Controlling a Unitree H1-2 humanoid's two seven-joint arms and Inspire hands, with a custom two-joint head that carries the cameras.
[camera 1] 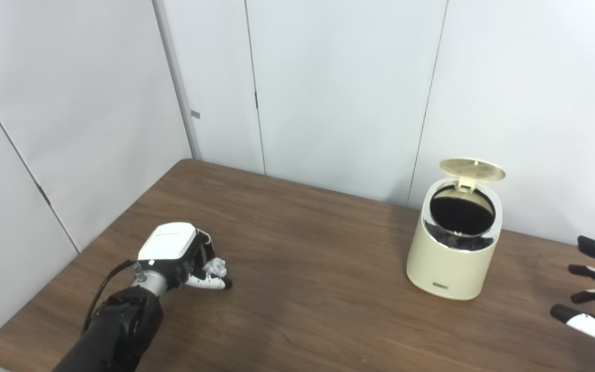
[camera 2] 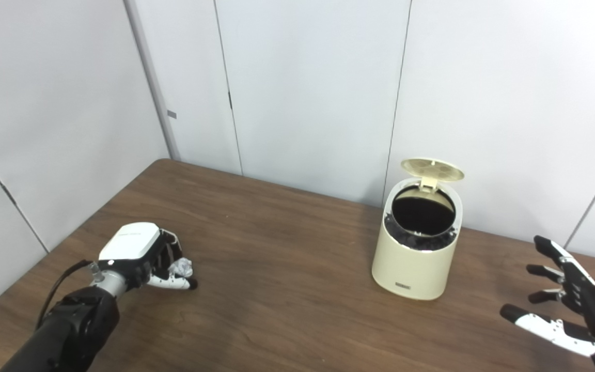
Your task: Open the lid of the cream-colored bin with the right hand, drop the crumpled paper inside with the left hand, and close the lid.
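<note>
In the left eye view, the left hand lay low on the brown tabletop, fingers curled around the crumpled paper, well apart from the cream-colored bin, whose lid stood raised. In the right eye view, the right hand hovered with fingers spread and empty, right of the bin.

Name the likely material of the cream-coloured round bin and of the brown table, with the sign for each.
Cream-coloured round bin: probably smooth moulded plastic, with an even, faintly glossy skin.
Brown table: wood or wood-look laminate, showing grain streaks and a dull sheen; which one cannot be told.
</note>
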